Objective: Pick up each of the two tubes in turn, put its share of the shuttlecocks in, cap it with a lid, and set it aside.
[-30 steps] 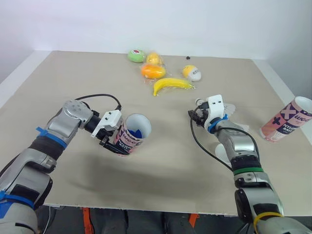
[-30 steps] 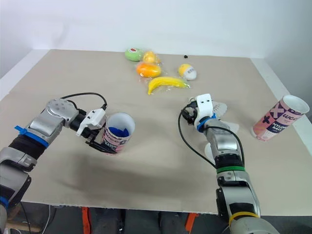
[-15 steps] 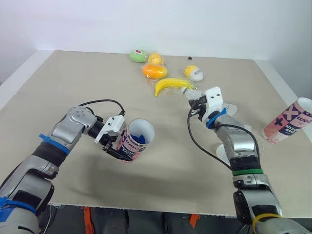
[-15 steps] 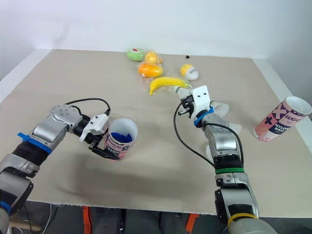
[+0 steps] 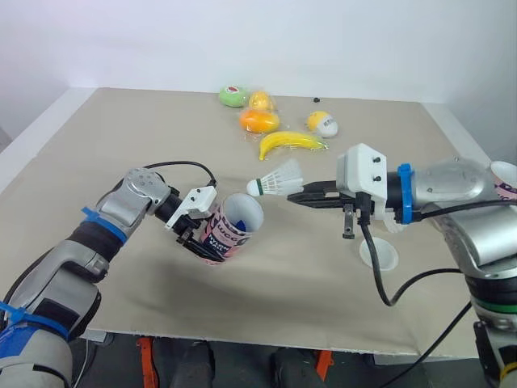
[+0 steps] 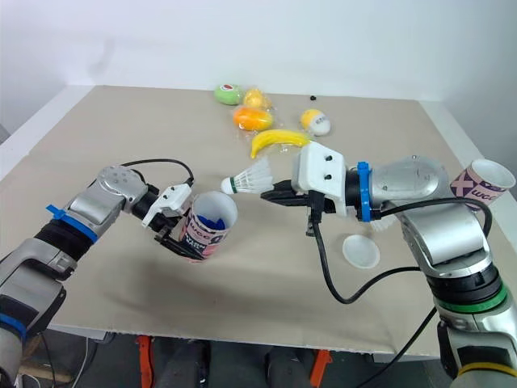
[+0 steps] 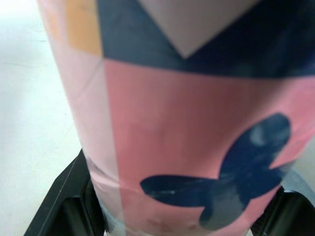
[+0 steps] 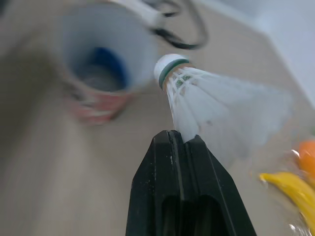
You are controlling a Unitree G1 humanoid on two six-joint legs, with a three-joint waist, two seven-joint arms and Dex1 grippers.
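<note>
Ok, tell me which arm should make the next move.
Right. The right jaws are shut on the white feathered shuttlecock, cork near the open mouth of the pink patterned tube, which the left jaws hold tilted toward it.

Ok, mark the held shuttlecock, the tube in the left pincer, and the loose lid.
shuttlecock (image 5: 276,177): left eye view, on its white feathers.
tube (image 5: 216,236): left eye view, on its pink printed wall.
lid (image 5: 378,253): left eye view, on its middle.

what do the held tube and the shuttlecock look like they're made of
The tube looks like cardboard: matte pink and navy print outside, plain white inside. The shuttlecock has a white skirt netted near the green-banded tip, so probably nylon.
</note>
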